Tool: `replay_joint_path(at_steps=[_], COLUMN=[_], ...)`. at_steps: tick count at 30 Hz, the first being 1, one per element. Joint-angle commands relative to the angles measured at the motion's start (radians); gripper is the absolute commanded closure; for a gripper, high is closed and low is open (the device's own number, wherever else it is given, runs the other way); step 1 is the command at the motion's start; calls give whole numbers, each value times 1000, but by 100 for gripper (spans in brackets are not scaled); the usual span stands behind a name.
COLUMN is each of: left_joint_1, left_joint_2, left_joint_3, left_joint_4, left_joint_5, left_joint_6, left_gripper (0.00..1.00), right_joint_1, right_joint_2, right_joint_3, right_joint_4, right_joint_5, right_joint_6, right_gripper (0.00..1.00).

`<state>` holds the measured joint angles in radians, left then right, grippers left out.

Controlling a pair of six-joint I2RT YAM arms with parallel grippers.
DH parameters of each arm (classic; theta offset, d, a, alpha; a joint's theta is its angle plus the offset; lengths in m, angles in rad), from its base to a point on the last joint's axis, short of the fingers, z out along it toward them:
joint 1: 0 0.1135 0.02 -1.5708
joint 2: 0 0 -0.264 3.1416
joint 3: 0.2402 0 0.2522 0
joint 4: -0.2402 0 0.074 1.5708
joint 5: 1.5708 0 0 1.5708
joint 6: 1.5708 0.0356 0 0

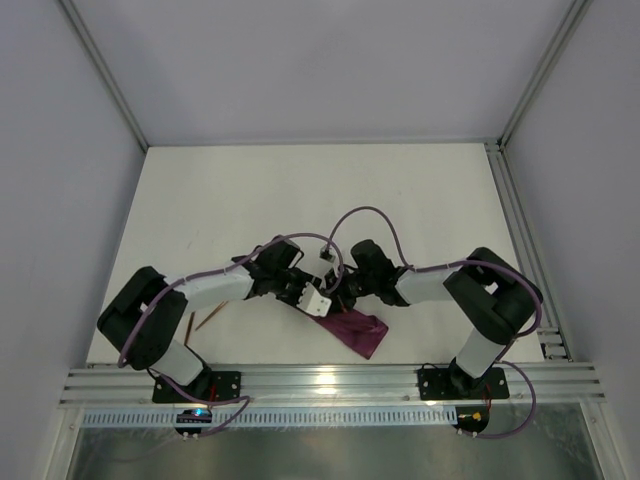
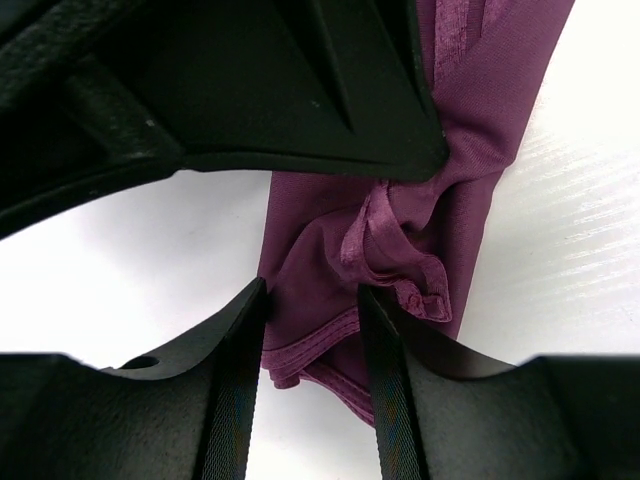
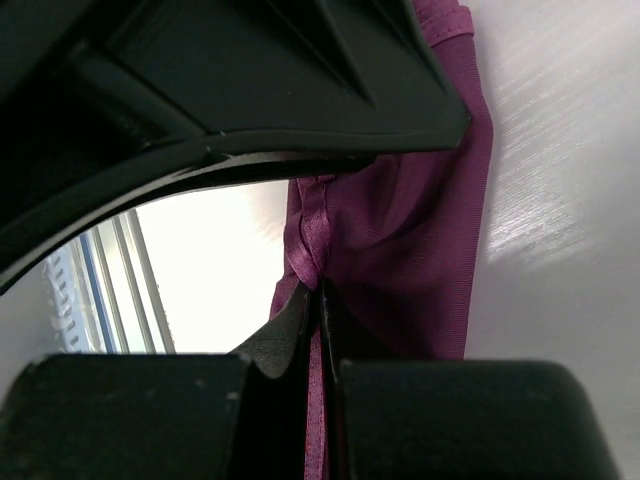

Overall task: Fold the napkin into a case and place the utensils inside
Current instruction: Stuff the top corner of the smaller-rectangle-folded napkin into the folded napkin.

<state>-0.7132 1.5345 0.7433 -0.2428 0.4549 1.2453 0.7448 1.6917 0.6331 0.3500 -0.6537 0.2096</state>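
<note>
While your right gripper (image 3: 322,292) pinches the napkin (image 3: 420,250) hem near the table's (image 1: 300,200) near edge, close the half-open left gripper (image 2: 313,292) squarely over the bunch, then pull flat.

Overhead; both wrists close on napkin (image 1: 355,330)

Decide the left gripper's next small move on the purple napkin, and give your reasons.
Probably close the left gripper on the bunched fold of the napkin: its jaws stand apart astride that fold, while the right gripper pinches the hem shut, so both could then shape the cloth.
</note>
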Motion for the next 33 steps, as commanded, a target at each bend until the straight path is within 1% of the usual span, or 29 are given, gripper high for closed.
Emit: replay_joint_path(at_steps=[1, 2, 4, 5, 7, 8, 10, 11, 14, 15, 16, 18, 19, 22, 23, 24, 25, 26, 29, 31, 33], left_joint_1=[-23, -26, -35, -35, -38, -40, -43, -45, -57, -61, -63, -65, -65, -65, -65, -65, -65, -65, -65, -65, -65], left_joint_2=[6, 9, 18, 21, 26, 23, 9, 0, -40, -51, -62, -80, -79, -65, -56, -53, -53, -56, -62, -60, -62], left_joint_3=[-42, -44, -62, -67, -76, -81, -110, -120, -182, -202, -219, -243, -239, -214, -210, -205, -199, -191, -167, -157, -148], left_joint_4=[13, 34, 85, 127, 145, 154, 209, 233, 426, 561, 621, 738, 743, 726, 724, 715, 694, 639, 573, 559, 521], left_joint_5=[7, -14, -38, -51, -59, -64, -71, -79, -160, -212, -232, -277, -309, -363, -369, -371, -369, -364, -371, -369, -357], left_joint_6=[20, 8, -16, -29, -32, -35, -59, -75, -187, -220, -277, -329, -371, -432, -444, -455, -463, -483, -518, -535, -561], left_gripper=[56, 60, 73, 83, 89, 94, 100, 100, 100, 100, 100, 100, 100, 100, 100, 100, 100, 100, 100, 100, 100], right_joint_1=[-13, -15, -13, -15, -13, -16, -21, -27, -38, -42, -44, -50, -54, -78, -84, -84, -84, -84, -82, -76, -55], right_joint_2=[-52, -50, -47, -47, -52, -53, -66, -70, -98, -105, -118, -128, -136, -145, -147, -148, -153, -171, -207, -221, -239], right_joint_3=[34, 39, 43, 43, 34, 31, 22, 20, 20, 28, 34, 56, 60, 70, 70, 70, 65, 50, 40, 50, 63], right_joint_4=[27, 24, 15, 17, 20, 21, 29, 30, 26, 9, -3, -52, -68, -134, -161, -172, -175, -151, -100, -88, -85], right_joint_5=[-27, -34, -37, -34, -31, -29, -29, -29, -20, -15, -14, -14, -15, -23, -26, -26, -17, -14, 35, 54, 121], right_joint_6=[-1, -3, -4, -4, -4, -1, 4, 10, 17, 17, 14, -2, -7, -35, -41, -47, -47, -42, -7, 8, 10], right_gripper=[97, 97, 97, 97, 97, 97, 97, 97, 97, 97, 97, 97, 97, 97, 95, 88, 69, 65, 56, 52, 50])
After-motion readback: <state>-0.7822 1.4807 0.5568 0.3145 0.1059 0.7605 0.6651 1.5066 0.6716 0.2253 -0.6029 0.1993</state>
